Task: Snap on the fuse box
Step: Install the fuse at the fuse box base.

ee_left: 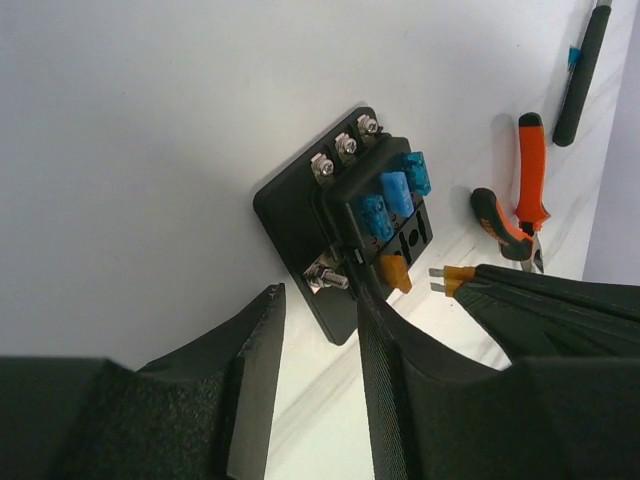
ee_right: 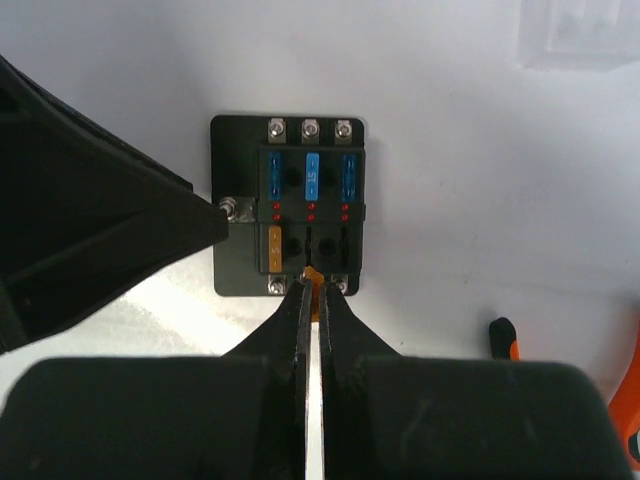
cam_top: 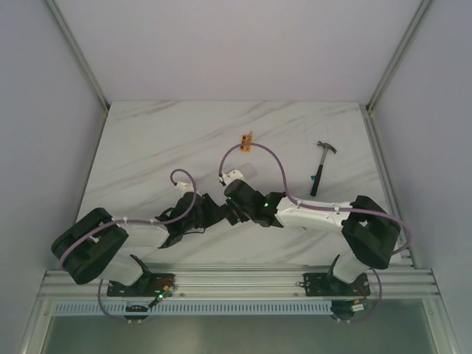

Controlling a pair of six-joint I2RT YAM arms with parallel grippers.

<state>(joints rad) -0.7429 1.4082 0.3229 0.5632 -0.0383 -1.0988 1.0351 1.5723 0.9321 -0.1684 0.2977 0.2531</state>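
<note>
The fuse box (ee_right: 240, 200) is a black block on a flat base with three blue fuses and one orange fuse seated in its top; it lies flat on the white marbled table. My right gripper (ee_right: 313, 285) is shut on a small orange fuse (ee_right: 314, 274), held at the box's near edge, in line with the empty middle slot. In the left wrist view this fuse (ee_left: 455, 280) hangs just beside the fuse box (ee_left: 300, 210). My left gripper (ee_left: 320, 300) is open, its jaws astride the corner of the base, one fingertip (ee_right: 205, 215) against the side stud.
Orange-handled pliers (ee_left: 525, 190) and a black-handled hammer (cam_top: 322, 166) lie beyond the box to the right. A clear plastic piece (ee_right: 580, 35) sits farther back. In the top view both arms (cam_top: 236, 203) meet mid-table and cover the box.
</note>
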